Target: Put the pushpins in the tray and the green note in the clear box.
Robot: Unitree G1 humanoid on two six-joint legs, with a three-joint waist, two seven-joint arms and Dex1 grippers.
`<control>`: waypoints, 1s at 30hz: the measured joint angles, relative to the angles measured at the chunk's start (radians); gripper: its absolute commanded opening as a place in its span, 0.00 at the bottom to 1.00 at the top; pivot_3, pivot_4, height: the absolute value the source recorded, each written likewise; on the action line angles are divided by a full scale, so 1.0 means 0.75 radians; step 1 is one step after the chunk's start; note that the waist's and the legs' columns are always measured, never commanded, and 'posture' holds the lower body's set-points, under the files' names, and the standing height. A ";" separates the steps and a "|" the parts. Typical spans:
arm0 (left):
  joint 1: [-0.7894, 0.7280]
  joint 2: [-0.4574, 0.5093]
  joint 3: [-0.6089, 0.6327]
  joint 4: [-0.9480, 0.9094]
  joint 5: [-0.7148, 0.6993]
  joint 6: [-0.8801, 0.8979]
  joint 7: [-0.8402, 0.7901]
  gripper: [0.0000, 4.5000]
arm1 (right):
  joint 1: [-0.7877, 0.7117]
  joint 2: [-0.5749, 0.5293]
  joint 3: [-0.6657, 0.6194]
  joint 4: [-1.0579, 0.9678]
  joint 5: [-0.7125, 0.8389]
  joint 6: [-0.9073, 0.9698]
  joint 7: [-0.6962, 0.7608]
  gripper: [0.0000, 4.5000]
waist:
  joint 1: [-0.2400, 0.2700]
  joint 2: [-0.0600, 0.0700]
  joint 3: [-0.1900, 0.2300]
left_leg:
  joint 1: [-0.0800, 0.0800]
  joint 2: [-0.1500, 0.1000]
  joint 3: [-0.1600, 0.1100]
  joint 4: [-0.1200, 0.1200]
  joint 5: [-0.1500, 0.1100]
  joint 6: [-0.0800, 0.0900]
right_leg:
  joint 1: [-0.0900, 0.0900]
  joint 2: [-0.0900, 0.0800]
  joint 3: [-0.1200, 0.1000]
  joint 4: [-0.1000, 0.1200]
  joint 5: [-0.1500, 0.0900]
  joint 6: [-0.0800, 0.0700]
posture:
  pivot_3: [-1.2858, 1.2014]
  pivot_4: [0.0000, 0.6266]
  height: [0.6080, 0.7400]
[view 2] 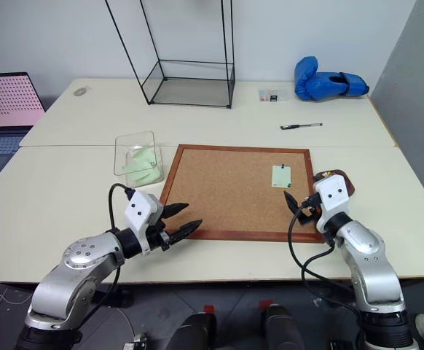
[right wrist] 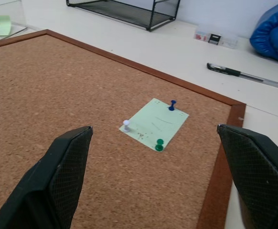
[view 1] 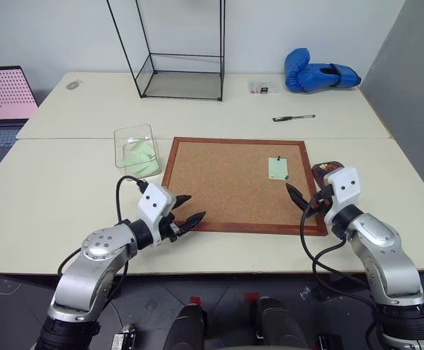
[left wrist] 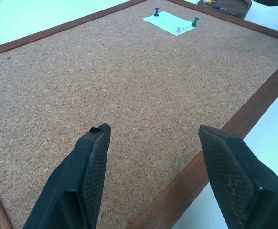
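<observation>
The pale green note lies on the right part of the cork board. A blue pushpin, a white one and a green one are stuck in it. The dark reddish-brown tray sits just off the board's right edge, partly hidden behind my right gripper. That gripper is open, hovering at the board's front right corner and pointing toward the note. The clear box stands left of the board with green slips inside. My left gripper is open over the board's front left corner, holding nothing.
A tall black wire-framed glass case stands at the back of the table. A pen, a blue boxing glove and a small packet lie at the back right. A laptop sits far left.
</observation>
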 measured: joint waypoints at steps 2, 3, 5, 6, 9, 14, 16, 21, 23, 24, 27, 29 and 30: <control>0.000 0.000 0.000 0.000 0.000 0.000 -0.001 0.69 | 0.000 0.000 0.000 0.000 0.000 0.000 0.000 0.98 | 0.000 0.000 0.000 | 0.000 0.000 0.000 0.000 0.000 0.000 | 0.000 0.000 0.000 0.000 0.000 0.000 | 0.52 0.24 1.00; 0.000 -0.001 0.000 0.001 0.000 -0.002 -0.001 0.69 | -0.001 0.000 0.000 0.000 0.000 0.000 0.000 0.98 | 0.000 0.000 0.000 | 0.000 0.000 0.000 0.000 0.000 0.000 | 0.000 0.000 0.000 0.000 0.000 0.000 | 0.52 0.24 1.00; -0.001 -0.002 0.000 0.001 0.003 -0.003 0.001 0.69 | -0.002 0.000 0.000 0.000 0.000 0.000 0.001 0.98 | 0.000 0.000 0.000 | 0.000 0.000 0.000 0.000 0.000 0.000 | 0.000 0.000 0.000 0.000 0.000 0.000 | 0.52 0.24 1.00; -0.001 -0.002 0.000 0.001 0.003 -0.003 0.001 0.69 | -0.002 0.000 0.000 0.000 0.000 0.000 0.002 0.98 | 0.000 0.000 0.000 | 0.000 0.000 0.000 0.000 0.000 0.000 | 0.000 0.000 0.000 0.000 0.000 0.000 | 0.52 0.24 1.00; -0.003 -0.002 0.000 0.001 0.002 -0.002 0.003 0.69 | -0.002 -0.001 0.000 0.000 0.000 0.000 0.006 0.98 | 0.000 0.000 0.000 | 0.000 0.000 0.000 0.000 0.000 0.000 | 0.000 0.000 0.000 0.000 0.000 0.000 | 0.52 0.24 1.00; -0.031 -0.003 0.000 0.002 -0.018 0.034 0.017 0.69 | -0.002 -0.001 0.000 0.000 0.001 0.000 0.014 0.98 | 0.000 0.000 0.000 | 0.000 0.000 0.000 0.000 0.000 0.000 | 0.000 0.000 0.000 0.000 0.000 0.000 | 0.52 0.24 1.00; -0.051 -0.003 0.004 0.005 -0.024 0.056 0.019 0.69 | -0.002 -0.002 0.000 0.000 0.001 0.000 0.021 0.98 | 0.000 0.000 0.000 | 0.000 0.000 0.000 0.000 0.000 0.000 | 0.000 0.000 0.000 0.000 0.000 0.000 | 0.52 0.24 1.00; -0.126 0.000 0.009 0.032 -0.055 0.084 0.012 0.69 | -0.004 -0.002 0.001 0.000 0.001 0.000 0.027 0.98 | 0.001 0.000 0.000 | 0.000 0.000 0.000 0.000 0.000 0.000 | 0.000 0.000 0.000 0.000 0.000 0.000 | 0.52 0.24 1.00; -0.151 0.000 0.015 0.039 -0.065 0.084 0.008 0.69 | -0.004 -0.002 0.001 0.000 0.001 0.000 0.028 0.98 | 0.000 0.000 0.000 | 0.000 0.000 0.000 0.000 0.000 0.000 | 0.000 0.000 0.000 0.000 0.000 0.000 | 0.52 0.24 1.00; -0.163 -0.002 0.021 0.041 -0.073 0.082 0.004 0.69 | -0.004 -0.002 0.000 0.000 0.002 0.000 0.028 0.98 | 0.000 0.000 0.000 | 0.000 0.000 0.000 0.000 0.000 0.000 | 0.000 0.000 0.000 0.000 0.000 0.000 | 0.52 0.24 1.00; -0.205 -0.032 0.054 0.055 -0.102 0.066 -0.003 0.69 | -0.007 -0.002 0.000 0.000 0.002 -0.002 0.029 0.98 | 0.001 0.000 0.000 | 0.000 0.000 0.000 0.000 0.000 0.000 | 0.000 0.000 0.000 0.000 0.000 0.000 | 0.52 0.24 1.00; -0.234 -0.040 0.055 0.063 -0.117 0.051 -0.010 0.69 | -0.010 -0.001 -0.001 0.000 0.003 -0.007 0.029 0.98 | 0.001 0.000 0.000 | 0.000 0.000 0.000 0.000 0.000 0.000 | 0.000 0.000 0.000 0.000 0.000 0.000 | 0.52 0.24 1.00; -0.244 -0.042 0.055 0.067 -0.122 0.047 -0.013 0.69 | -0.010 0.000 -0.001 0.000 0.004 -0.008 0.029 0.98 | 0.001 0.000 0.000 | 0.000 0.000 0.000 0.000 0.000 0.000 | 0.000 0.000 0.000 0.000 0.000 0.000 | 0.52 0.24 1.00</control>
